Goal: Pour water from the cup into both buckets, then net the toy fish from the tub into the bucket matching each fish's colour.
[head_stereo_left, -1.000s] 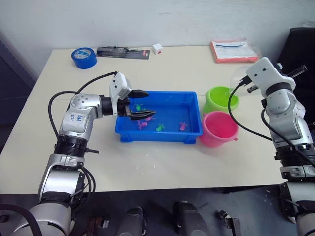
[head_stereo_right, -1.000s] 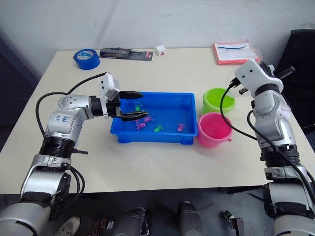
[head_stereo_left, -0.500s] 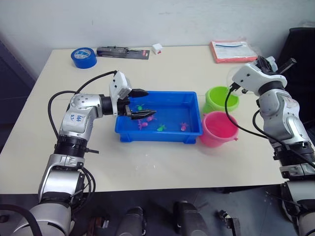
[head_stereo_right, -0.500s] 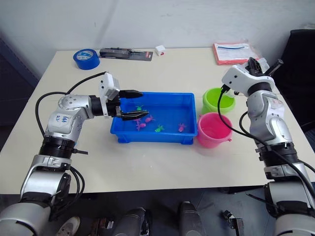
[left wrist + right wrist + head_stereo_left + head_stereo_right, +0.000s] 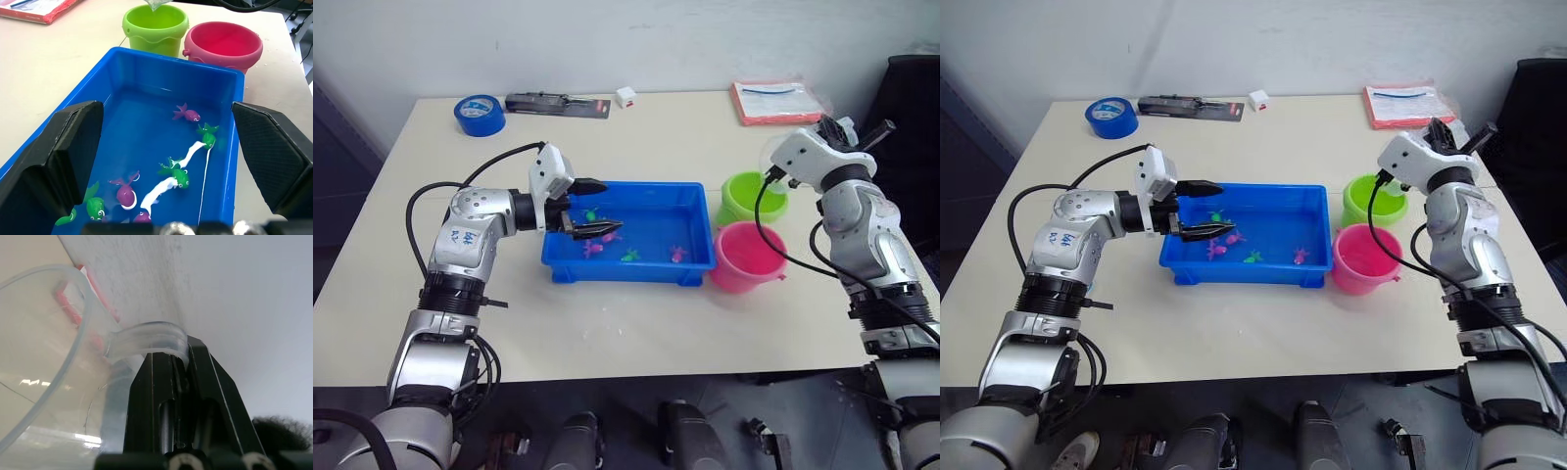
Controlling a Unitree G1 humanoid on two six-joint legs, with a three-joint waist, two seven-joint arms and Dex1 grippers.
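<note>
My right gripper is shut on the handle of the clear cup. The cup hangs tilted just above the lime green bucket, and in the left wrist view its spout sits over that bucket's mouth. The pink bucket stands right in front of the green one. Both buckets are by the right end of the blue tub. Several toy fish lie in the tub, among them a pink one and a green one. My left gripper hovers open over the tub's left end, holding nothing.
At the table's back edge lie a blue tape roll, a black packaged tool and a small white box. A red-edged packet lies at the back right. A black chair stands beyond the right edge.
My right wrist has swung left and turned, bringing the cup in over the green bucket and tipping it. The left arm has not moved.
</note>
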